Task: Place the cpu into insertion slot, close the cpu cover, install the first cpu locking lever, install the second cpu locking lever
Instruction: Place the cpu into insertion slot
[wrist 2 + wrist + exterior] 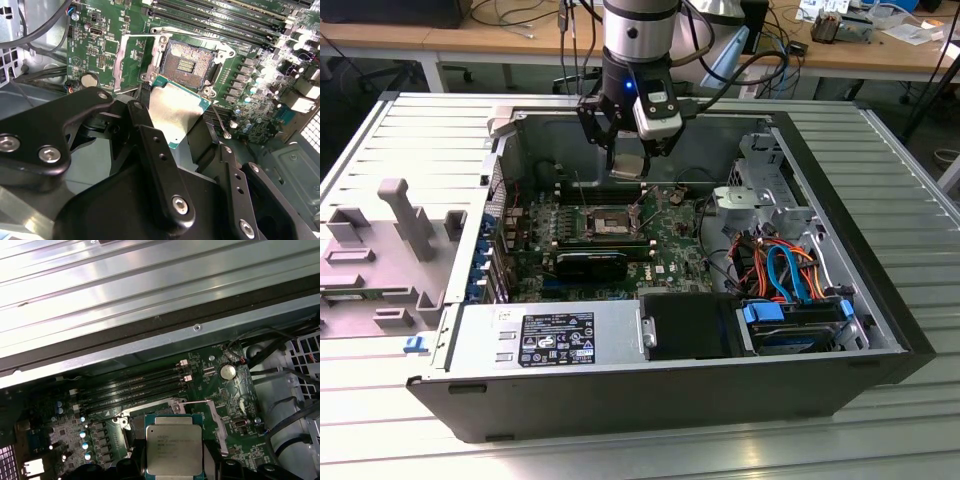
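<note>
Claw (173,115) grips the cpu (174,450) above the insertion slot (187,65), bared in the second wrist view.

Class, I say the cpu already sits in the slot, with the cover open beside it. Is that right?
No: the cpu is not in the slot. The gripper holds it in its jaws, clear of the empty slot, as the second wrist view shows. The cover is open beside the slot.

No print can be read anywhere. The black label (558,340) on the grey power supply (616,342) carries white text and marks, too small to make out. The cpu (174,449) top shows faint engraved lines, and the green circuit board (100,50) has tiny white lettering, both illegible.
</note>
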Controlling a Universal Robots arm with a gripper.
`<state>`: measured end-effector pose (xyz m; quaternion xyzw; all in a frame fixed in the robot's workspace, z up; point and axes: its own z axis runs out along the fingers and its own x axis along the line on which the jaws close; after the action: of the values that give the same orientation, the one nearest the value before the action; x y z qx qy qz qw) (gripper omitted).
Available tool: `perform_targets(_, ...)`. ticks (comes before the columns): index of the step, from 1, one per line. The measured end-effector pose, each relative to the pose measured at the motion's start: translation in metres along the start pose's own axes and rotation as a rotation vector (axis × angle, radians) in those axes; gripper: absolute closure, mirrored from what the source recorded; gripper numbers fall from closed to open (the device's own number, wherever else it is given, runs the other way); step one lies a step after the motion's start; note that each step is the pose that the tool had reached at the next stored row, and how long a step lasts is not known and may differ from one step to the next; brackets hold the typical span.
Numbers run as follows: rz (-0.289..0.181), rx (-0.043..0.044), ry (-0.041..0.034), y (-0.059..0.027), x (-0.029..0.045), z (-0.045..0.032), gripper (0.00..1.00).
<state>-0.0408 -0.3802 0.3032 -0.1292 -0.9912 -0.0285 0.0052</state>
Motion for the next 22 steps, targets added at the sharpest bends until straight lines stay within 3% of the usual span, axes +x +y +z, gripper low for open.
perform_targets(22, 0.014, -0.0001, -0.0008, -0.0002, 0.0, 0.003, 0.46)
